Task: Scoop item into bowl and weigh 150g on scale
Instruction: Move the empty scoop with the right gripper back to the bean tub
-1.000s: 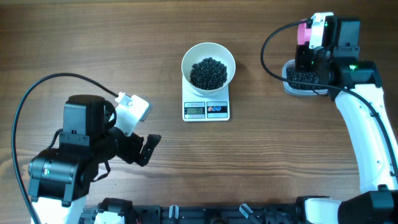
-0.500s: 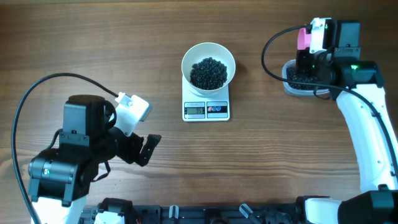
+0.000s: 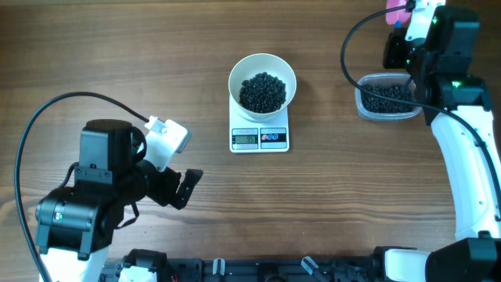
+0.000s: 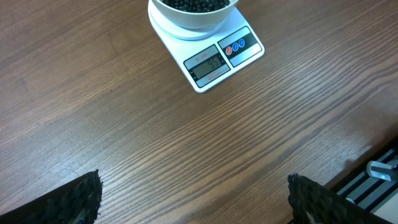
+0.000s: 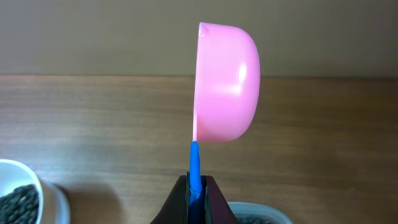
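The white bowl (image 3: 262, 72) holds a heap of black pellets, the item (image 3: 262, 91), and stands on the white scale (image 3: 260, 138). The scale's display (image 4: 208, 63) is lit. My right gripper (image 5: 196, 186) is shut on the blue handle of a pink scoop (image 5: 227, 84), whose inside is hidden from view. From overhead the scoop (image 3: 397, 11) hangs beyond the clear tub (image 3: 386, 98) of more pellets, at the table's far right. My left gripper (image 4: 196, 199) stands open over bare wood at the near left, nothing between its fingers (image 4: 81, 199).
The clear tub's rim (image 5: 255, 214) shows just below my right fingers, and the bowl's edge (image 5: 18, 193) sits at the lower left of that view. A black rail with fittings (image 4: 379, 171) runs along the table's near edge.
The right gripper has risen higher with the scoop and moved toward the far edge, leaving the tub uncovered. The left arm, the bowl and the scale have not moved.
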Action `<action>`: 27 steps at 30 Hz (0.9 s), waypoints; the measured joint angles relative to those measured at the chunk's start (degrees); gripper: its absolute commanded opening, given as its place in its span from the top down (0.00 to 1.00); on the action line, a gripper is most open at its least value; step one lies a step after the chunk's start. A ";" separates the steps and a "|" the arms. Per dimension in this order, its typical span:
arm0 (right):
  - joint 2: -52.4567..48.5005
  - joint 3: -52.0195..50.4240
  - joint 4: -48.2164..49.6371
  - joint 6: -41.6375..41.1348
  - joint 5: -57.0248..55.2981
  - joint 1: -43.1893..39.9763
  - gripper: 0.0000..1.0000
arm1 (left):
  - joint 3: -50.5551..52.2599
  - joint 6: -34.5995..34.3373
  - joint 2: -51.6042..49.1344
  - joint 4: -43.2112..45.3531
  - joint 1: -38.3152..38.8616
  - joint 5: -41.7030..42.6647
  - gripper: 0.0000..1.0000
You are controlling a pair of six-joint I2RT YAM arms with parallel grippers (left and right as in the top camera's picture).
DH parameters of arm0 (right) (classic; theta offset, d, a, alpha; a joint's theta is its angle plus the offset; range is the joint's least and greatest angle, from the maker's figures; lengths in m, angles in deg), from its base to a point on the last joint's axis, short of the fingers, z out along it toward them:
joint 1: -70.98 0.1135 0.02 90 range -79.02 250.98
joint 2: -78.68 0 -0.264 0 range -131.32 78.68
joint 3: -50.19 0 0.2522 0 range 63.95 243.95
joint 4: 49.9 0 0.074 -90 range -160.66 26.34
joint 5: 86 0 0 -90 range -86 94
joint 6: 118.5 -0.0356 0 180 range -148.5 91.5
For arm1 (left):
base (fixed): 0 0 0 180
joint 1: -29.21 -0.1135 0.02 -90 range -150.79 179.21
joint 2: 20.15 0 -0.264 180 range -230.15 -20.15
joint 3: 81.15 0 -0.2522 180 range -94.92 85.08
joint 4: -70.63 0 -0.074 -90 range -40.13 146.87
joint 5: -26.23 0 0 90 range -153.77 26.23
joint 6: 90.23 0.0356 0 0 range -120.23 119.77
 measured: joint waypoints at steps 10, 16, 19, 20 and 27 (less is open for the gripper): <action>3.06 0.31 -18.05 1.03 -3.02 0.00 0.96 | 0.00 0.00 0.00 0.00 0.00 -0.02 0.00; 5.68 3.19 -31.47 8.66 -6.01 0.00 0.96 | 0.00 0.00 0.00 0.00 0.00 -0.17 0.00; 5.03 3.19 -34.18 11.56 -7.34 0.00 0.96 | 0.00 0.00 0.00 0.00 0.00 -0.17 0.00; 4.22 3.19 -34.34 12.15 -8.28 0.00 0.96 | 0.00 0.00 0.00 0.02 0.00 -0.17 0.00; -4.87 3.17 -32.52 14.38 -16.76 0.00 0.96 | 0.00 0.00 0.00 0.00 0.00 -0.17 0.00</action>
